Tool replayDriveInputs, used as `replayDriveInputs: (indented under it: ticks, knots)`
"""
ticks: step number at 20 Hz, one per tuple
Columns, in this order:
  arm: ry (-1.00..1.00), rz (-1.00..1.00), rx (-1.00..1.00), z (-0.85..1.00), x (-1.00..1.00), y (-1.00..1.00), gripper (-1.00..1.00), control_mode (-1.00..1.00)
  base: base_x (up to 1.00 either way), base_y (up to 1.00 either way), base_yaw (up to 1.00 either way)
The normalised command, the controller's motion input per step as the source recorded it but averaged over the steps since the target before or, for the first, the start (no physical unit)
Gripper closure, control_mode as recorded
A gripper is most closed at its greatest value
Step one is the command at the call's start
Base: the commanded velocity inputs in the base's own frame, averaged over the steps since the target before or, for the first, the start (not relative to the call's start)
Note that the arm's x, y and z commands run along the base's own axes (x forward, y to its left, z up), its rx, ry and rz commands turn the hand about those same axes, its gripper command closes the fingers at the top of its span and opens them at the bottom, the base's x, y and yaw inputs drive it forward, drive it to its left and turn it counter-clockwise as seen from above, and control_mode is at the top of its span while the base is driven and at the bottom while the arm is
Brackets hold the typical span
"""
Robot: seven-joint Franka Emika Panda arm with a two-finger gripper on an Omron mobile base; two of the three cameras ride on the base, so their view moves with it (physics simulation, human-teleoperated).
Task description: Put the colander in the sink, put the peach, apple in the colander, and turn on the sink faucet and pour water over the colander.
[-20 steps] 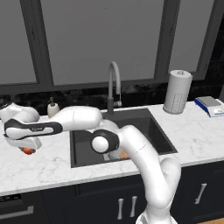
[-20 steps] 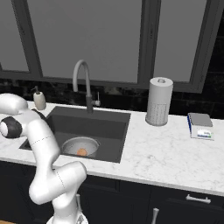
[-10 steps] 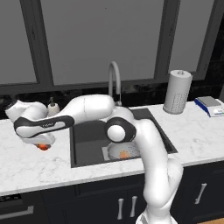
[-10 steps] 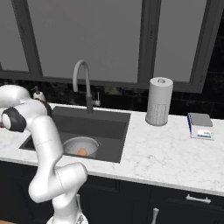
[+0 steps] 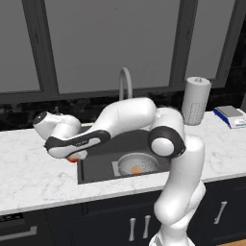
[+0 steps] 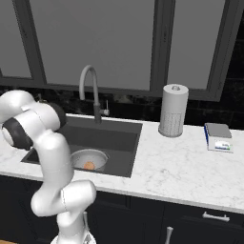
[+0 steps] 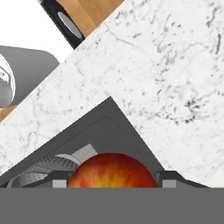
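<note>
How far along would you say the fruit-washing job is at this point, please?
Done: the colander sits in the sink with the peach inside. In hand: the gripper holds the apple above the sink's corner. Left: dropping it into the colander and turning on the sink faucet, which shows no stream.

White marble counter over dark cabinets, grey frosted windows behind.

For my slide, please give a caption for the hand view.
Pincer shut on the apple, above the sink corner.
</note>
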Motion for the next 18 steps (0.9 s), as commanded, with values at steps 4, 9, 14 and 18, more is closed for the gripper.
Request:
replayDriveInputs:
  ticks: [4, 9, 14, 18]
  knots:
    - [0.18, -0.05, 0.0, 0.27, 0.04, -0.91, 1.0, -1.0, 0.0, 0.0, 0.0]
    - [0.22, -0.01, -0.03, 0.07, 0.1, -0.86, 1.0, -1.0, 0.0, 0.0, 0.0]
    - [0.06, 0.03, -0.06, 0.0, 0.02, -0.85, 1.0, -1.0, 0.0, 0.0, 0.0]
    - [0.01, 0.19, 0.0, 0.0, -0.23, -0.83, 1.0, -1.0, 0.0, 0.0, 0.0]
